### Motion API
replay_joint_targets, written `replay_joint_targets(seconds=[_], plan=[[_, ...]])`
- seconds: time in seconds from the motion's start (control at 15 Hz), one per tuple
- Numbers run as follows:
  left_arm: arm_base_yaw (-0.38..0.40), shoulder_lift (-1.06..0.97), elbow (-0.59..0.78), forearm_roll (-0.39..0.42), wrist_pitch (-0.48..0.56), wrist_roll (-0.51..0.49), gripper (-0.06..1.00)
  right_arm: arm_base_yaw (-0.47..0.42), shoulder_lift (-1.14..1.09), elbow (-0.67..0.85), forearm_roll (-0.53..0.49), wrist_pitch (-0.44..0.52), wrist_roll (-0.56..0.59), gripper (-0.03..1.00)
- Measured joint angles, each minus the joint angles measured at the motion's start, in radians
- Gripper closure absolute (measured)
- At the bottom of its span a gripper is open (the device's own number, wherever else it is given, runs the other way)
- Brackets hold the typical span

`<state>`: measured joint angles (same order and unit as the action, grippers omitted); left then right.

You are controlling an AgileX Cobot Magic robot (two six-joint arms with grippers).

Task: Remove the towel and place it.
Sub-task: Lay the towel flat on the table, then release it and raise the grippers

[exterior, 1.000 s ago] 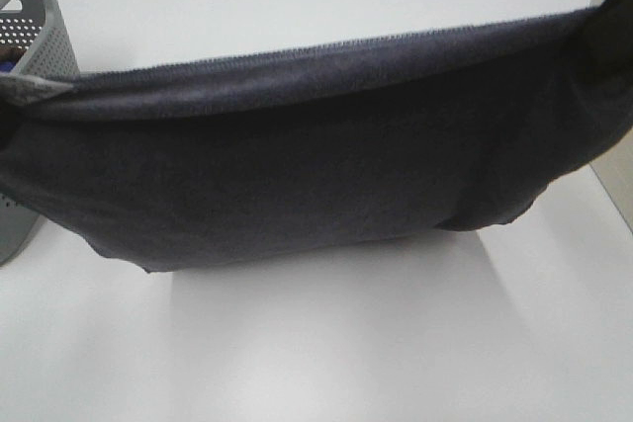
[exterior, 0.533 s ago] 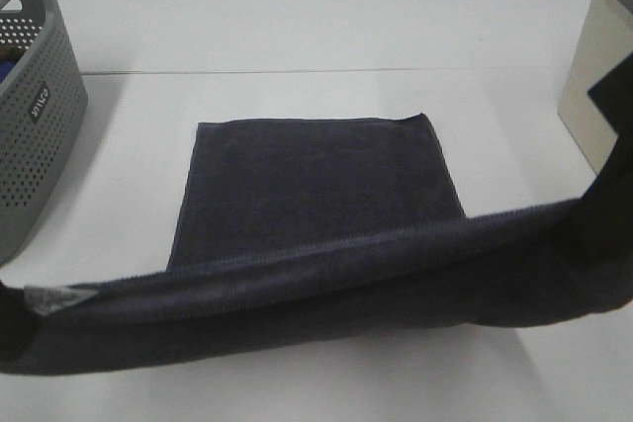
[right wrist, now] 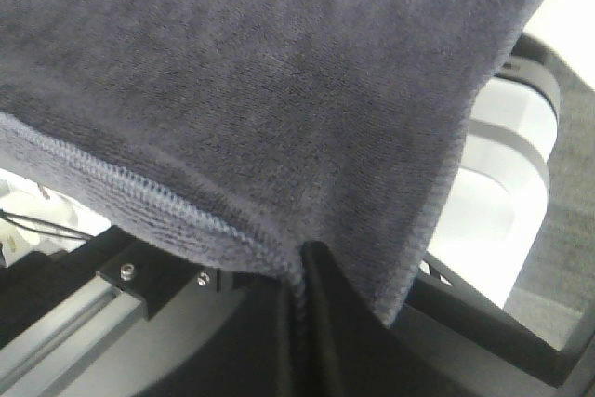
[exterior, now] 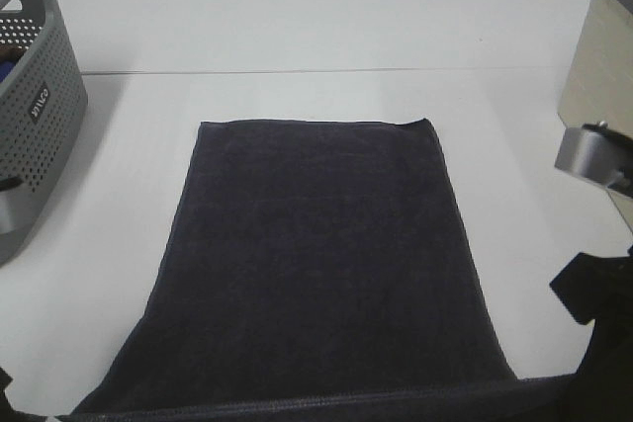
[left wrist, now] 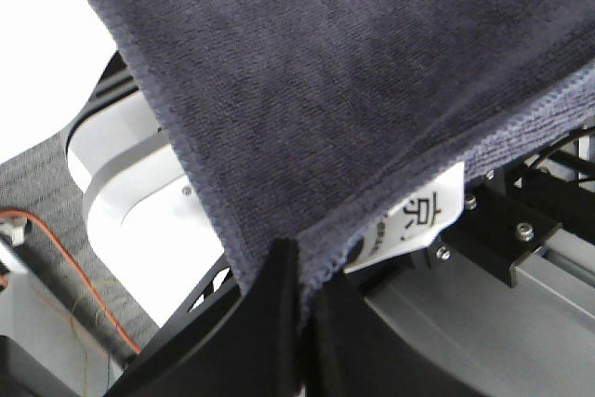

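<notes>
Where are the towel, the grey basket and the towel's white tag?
towel [exterior: 316,264], exterior high view, middle of the cloth.
grey basket [exterior: 45,145], exterior high view, perforated side wall.
white tag [left wrist: 414,225], left wrist view, its printed face.

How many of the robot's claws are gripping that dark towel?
2. The left gripper pinches one corner of the towel, beside its white tag; the right gripper pinches another corner.

Near corners of the towel [exterior: 316,264] lie outside the high view.

I see bright, even light on the white table [exterior: 297,7], with faint shadows. My wrist pictures look blurry.
</notes>
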<state>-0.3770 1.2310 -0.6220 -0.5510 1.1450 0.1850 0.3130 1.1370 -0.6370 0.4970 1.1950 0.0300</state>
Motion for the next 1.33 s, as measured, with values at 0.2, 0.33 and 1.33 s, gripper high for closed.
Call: replay_joint_targets(seconds=[0.2, 0.33, 1.33], plan=[[0.000, 0.130, 0.000, 0.000, 0.000, 0.042, 0.94, 0.000, 0.112, 0.007, 0.001, -0.023, -0.044, 0.96], [0.000, 0.218, 0.000, -0.008, 0.000, 0.076, 0.94, 0.000, 0.205, 0.008, 0.001, -0.033, -0.071, 0.96], [-0.067, 0.648, -0.156, 0.063, -0.010, 0.115, 0.94, -0.003, 0.697, 0.006, 0.029, -0.164, -0.274, 0.96]])
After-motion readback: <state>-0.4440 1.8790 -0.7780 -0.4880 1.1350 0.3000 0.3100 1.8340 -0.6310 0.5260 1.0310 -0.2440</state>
